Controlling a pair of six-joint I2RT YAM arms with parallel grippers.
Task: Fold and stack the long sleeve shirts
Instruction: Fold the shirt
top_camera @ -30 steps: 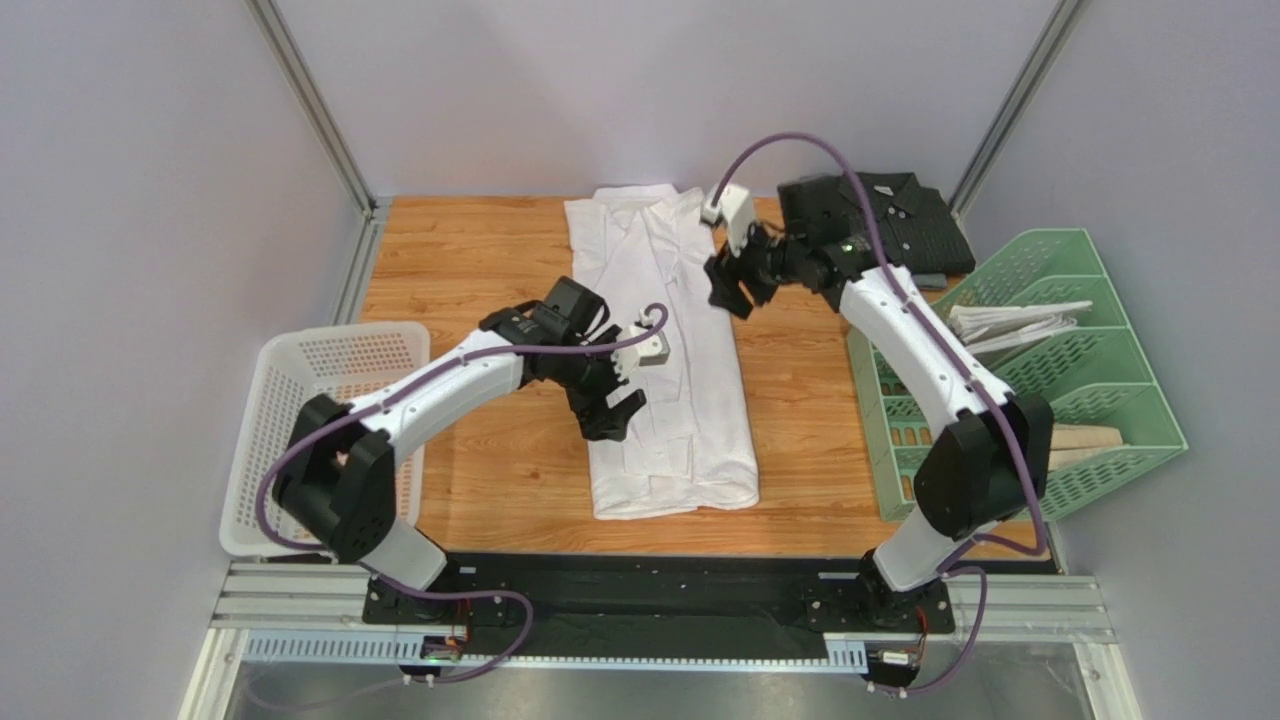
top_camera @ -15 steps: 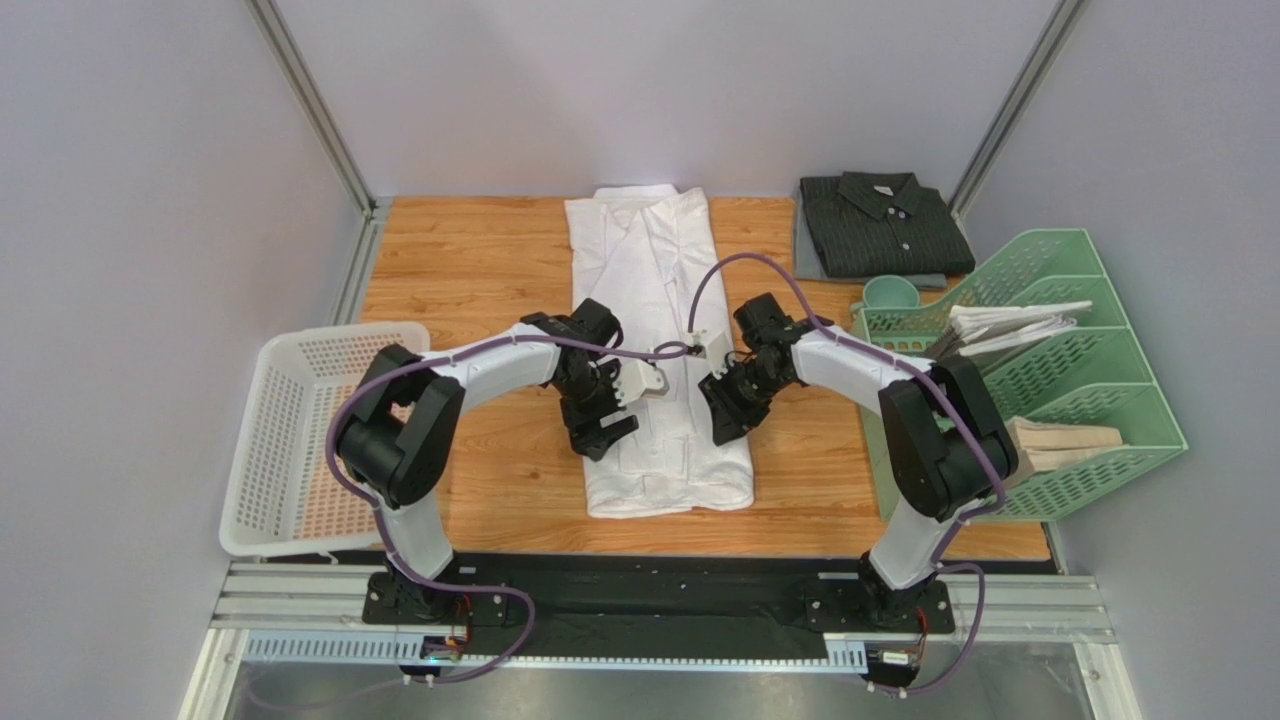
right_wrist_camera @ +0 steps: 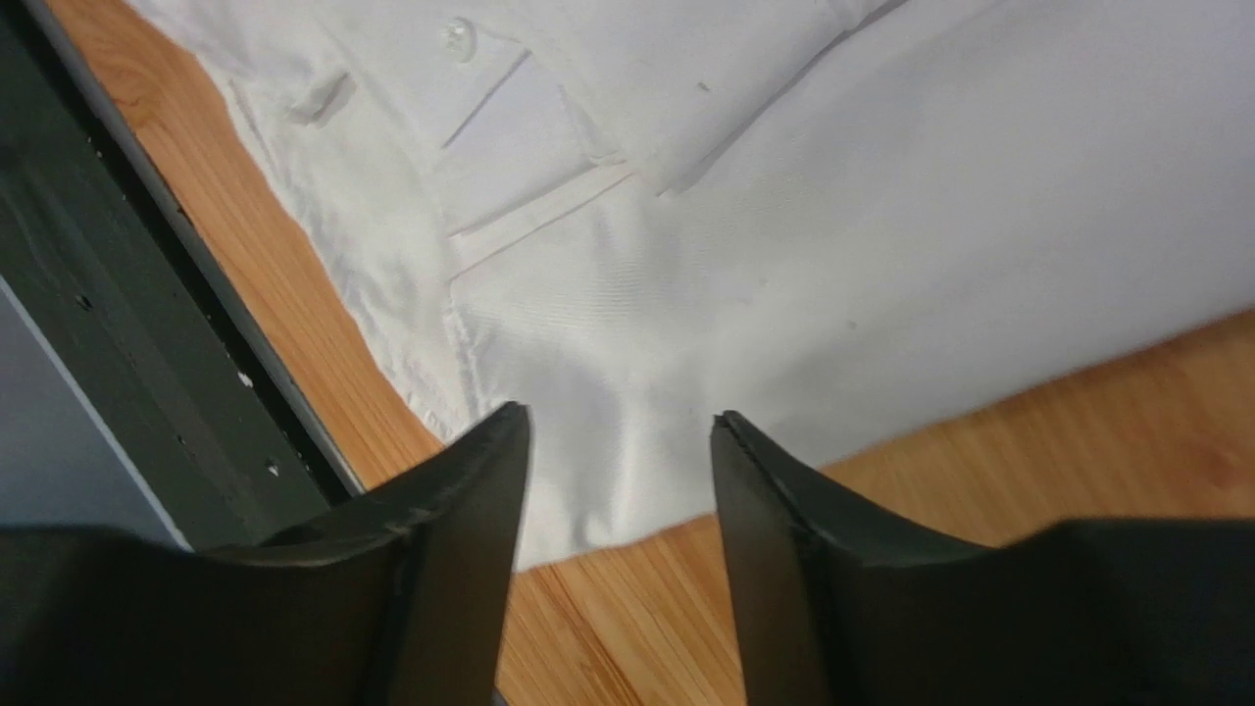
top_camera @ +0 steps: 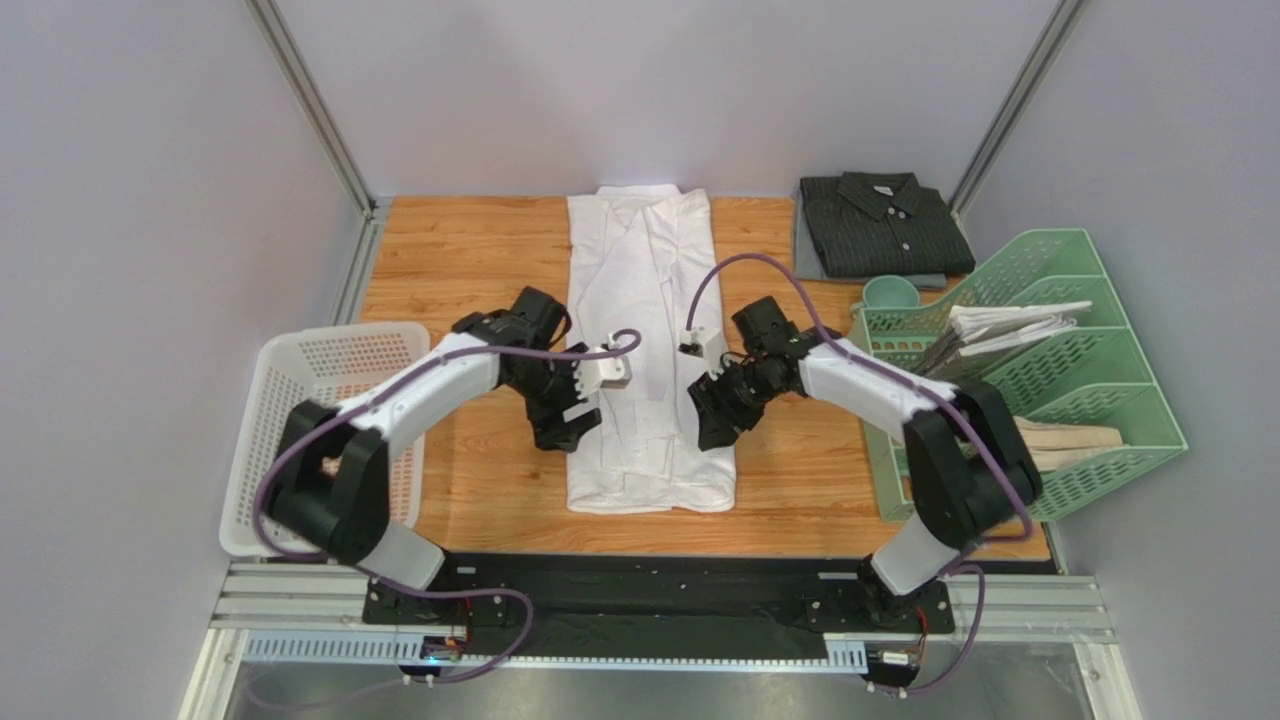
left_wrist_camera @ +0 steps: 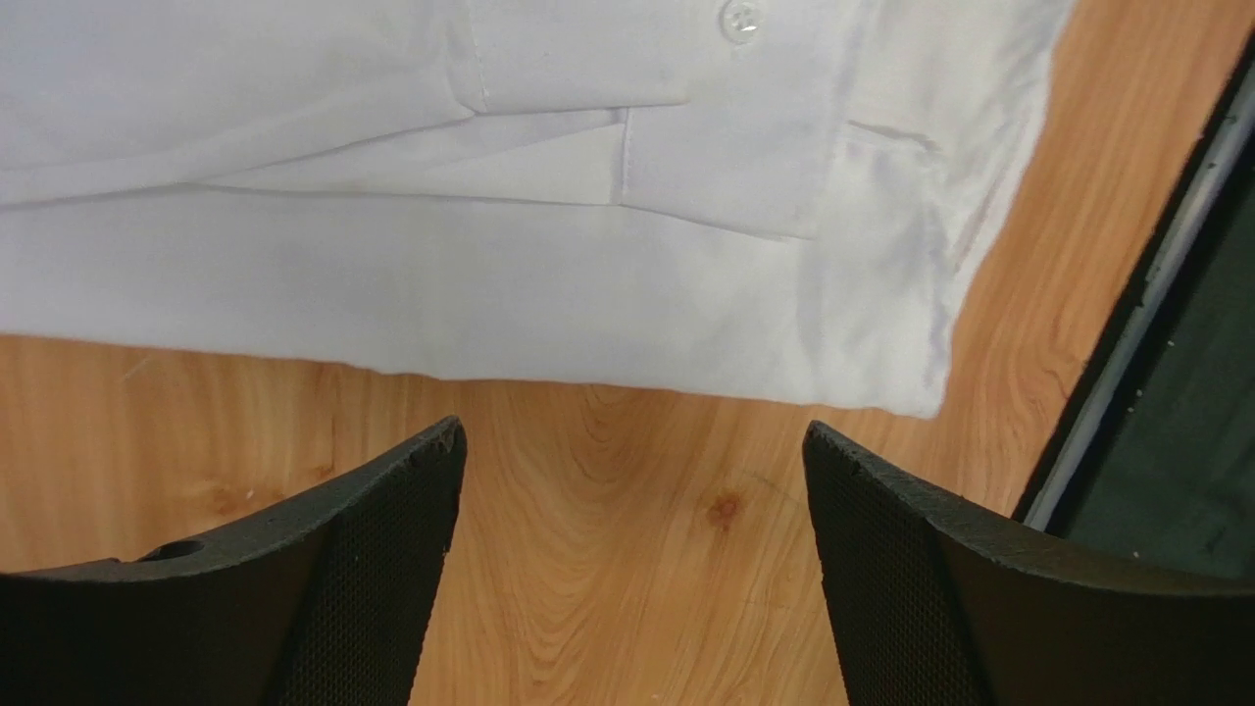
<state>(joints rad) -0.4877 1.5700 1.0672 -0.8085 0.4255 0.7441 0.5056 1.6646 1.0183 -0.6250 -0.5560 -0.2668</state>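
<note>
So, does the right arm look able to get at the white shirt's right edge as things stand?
Probably yes. The right gripper hangs right over that edge of the white shirt, jaws apart, with nothing between them and the cloth.

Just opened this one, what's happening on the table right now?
The robot is working on a white shirt, folded into a long strip down the middle of the table. The left gripper is open beside the shirt's left edge, over bare wood; the right gripper, also open, hangs over its right edge toward the near end. Neither holds cloth. A dark shirt lies folded at the far right corner.
</note>
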